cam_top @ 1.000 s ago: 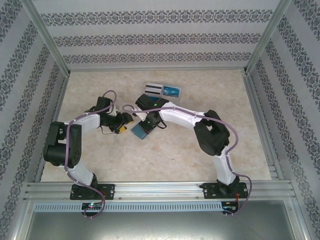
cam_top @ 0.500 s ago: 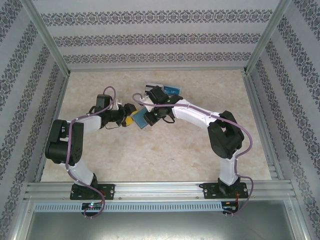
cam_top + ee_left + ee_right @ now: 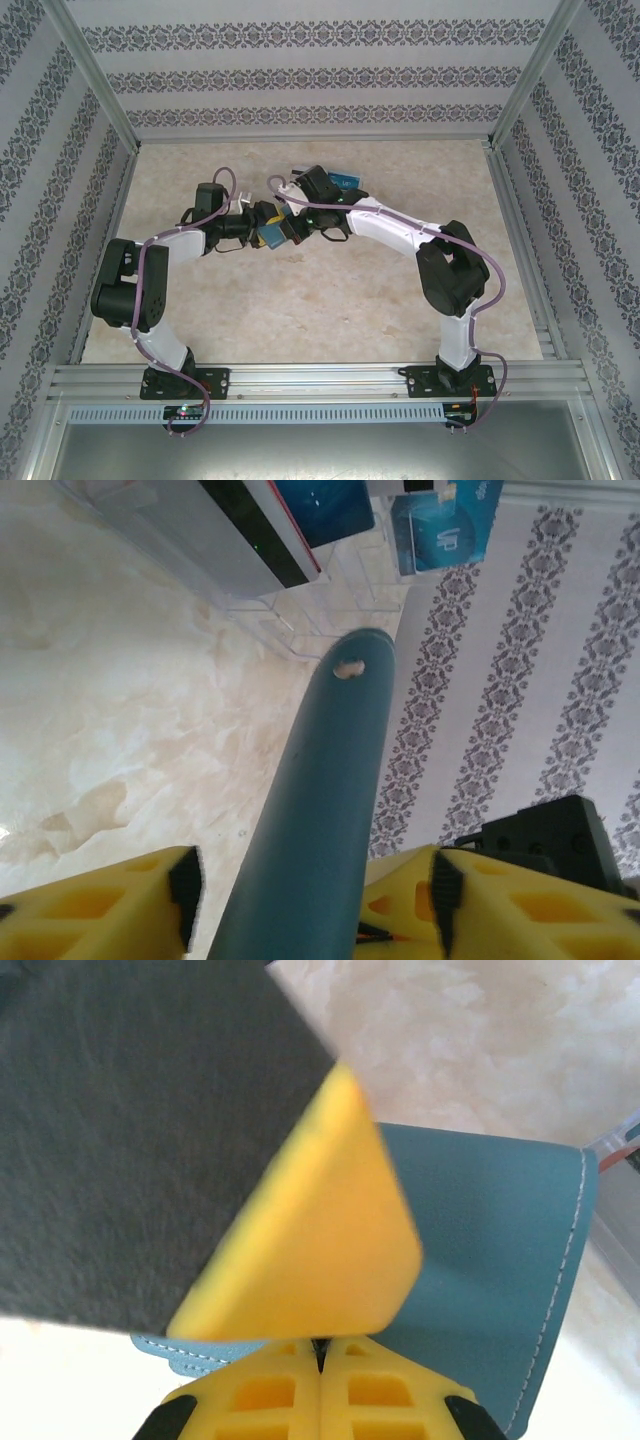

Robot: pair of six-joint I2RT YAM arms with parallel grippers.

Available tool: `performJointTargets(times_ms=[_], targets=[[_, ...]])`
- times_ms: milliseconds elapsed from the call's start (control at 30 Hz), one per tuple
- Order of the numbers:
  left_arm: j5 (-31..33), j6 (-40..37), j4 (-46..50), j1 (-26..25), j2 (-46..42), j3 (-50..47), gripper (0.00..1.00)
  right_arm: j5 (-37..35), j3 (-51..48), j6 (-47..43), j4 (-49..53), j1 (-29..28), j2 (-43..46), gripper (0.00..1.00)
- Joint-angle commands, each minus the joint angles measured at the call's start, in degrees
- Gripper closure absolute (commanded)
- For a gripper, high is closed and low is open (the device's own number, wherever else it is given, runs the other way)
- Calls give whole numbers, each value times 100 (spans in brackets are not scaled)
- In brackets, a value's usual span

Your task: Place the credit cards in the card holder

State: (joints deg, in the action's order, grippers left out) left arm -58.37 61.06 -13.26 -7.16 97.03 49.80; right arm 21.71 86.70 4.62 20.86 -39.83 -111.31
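Observation:
The teal card holder [image 3: 320,810] hangs edge-on above the table, reaching out from between my left gripper's [image 3: 312,875] yellow fingers. Those jaws stand open around it, with a gap on the left side. My right gripper [image 3: 320,1345] is shut on the card holder [image 3: 490,1260] along its near edge. The left gripper's yellow finger [image 3: 310,1230] crosses in front. In the top view the two grippers [image 3: 268,228] [image 3: 297,225] meet at the holder [image 3: 274,236], mid-table. The credit cards, a white-grey one with a dark stripe [image 3: 250,530] and blue-teal ones [image 3: 445,525], lie just beyond.
A clear plastic piece [image 3: 300,615] sits under and beside the cards. My right arm [image 3: 390,228] arches over the cards [image 3: 346,180] near the back of the table. Patterned walls [image 3: 300,75] enclose the table on three sides.
My right gripper has carried the card holder up and back, toward the cards. The left gripper followed and now has its fingers around the holder, jaws narrowing.

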Motion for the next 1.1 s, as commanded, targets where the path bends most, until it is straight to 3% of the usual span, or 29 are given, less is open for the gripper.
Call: performJointTargets(times_ms=[0, 100, 233, 400, 600, 633, 700, 833, 933, 967, 1033, 1067], targets=[[-164, -158, 115, -125, -27, 172, 54, 164, -141, 230, -399, 69, 285, 100], [-92, -21, -94, -119, -56, 57, 80, 176, -207, 478, -744, 72, 316, 100], [42, -14, -55, -78, -153, 54, 100, 59, -498, 815, -1317, 97, 504, 100], [218, -51, 134, 86, -303, 76, 100, -259, -1096, 1311, -2082, 208, 882, 100], [353, -138, 382, 230, -429, 125, 96, -668, -1464, 1496, -2319, 350, 1146, 100], [390, -130, 389, 249, -447, 111, 92, -601, -1455, 1496, -2287, 378, 1129, 100], [448, -82, 360, 284, -466, 100, 73, -516, -1442, 1493, -2248, 382, 1101, 100], [436, 13, 209, 293, -440, 149, 68, -228, -1291, 1470, -2151, 340, 914, 100], [377, 3, 223, 285, -453, 234, 77, 187, -896, 1451, -1796, 334, 592, 100], [374, -18, 271, 291, -477, 251, 78, 378, -794, 1422, -1727, 336, 502, 94], [370, -106, 423, 277, -504, 296, 82, 668, -477, 1351, -1404, 320, 263, 72], [357, -149, 503, 278, -519, 317, 82, 784, -322, 1296, -1240, 323, 138, 68]])
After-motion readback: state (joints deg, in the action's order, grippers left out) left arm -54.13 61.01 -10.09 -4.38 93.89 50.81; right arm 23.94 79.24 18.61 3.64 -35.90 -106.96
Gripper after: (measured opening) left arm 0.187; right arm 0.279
